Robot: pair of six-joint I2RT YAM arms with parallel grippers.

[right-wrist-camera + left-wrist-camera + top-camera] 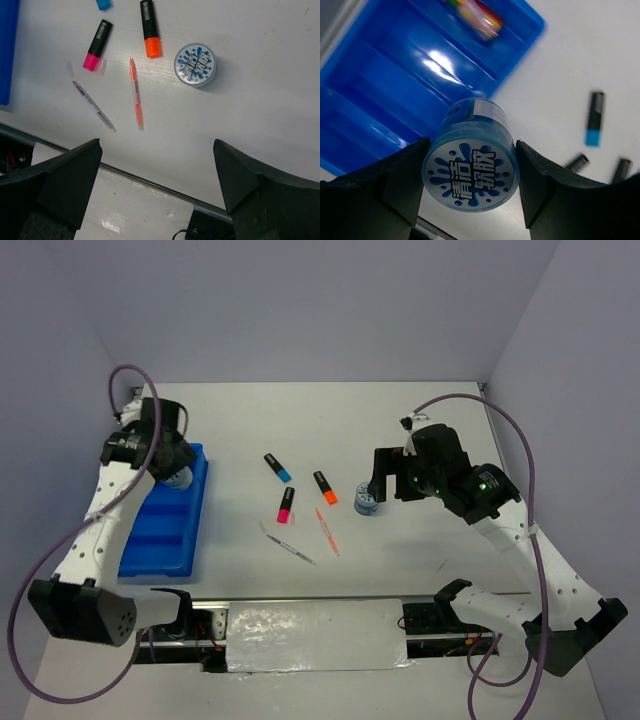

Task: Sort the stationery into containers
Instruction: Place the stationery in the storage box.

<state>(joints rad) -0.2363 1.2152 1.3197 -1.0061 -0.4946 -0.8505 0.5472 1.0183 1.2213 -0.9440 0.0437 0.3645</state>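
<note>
My left gripper (176,476) is shut on a round blue-white patterned jar (470,170) and holds it above the right edge of the blue tray (165,530), which fills the upper left of the left wrist view (385,80). A blurred pinkish object (477,17) lies in one compartment. My right gripper (157,170) is open and empty, above the table near the second jar (195,65), which also shows in the top view (367,502). On the table lie the blue (278,468), pink (286,506) and orange (325,487) highlighters, an orange pen (327,531) and a clear pen (288,544).
The table's front edge with a metal rail (310,625) runs just below the pens and shows under the right gripper (125,172). Grey walls close the table at the back and sides. Purple cables loop off both arms.
</note>
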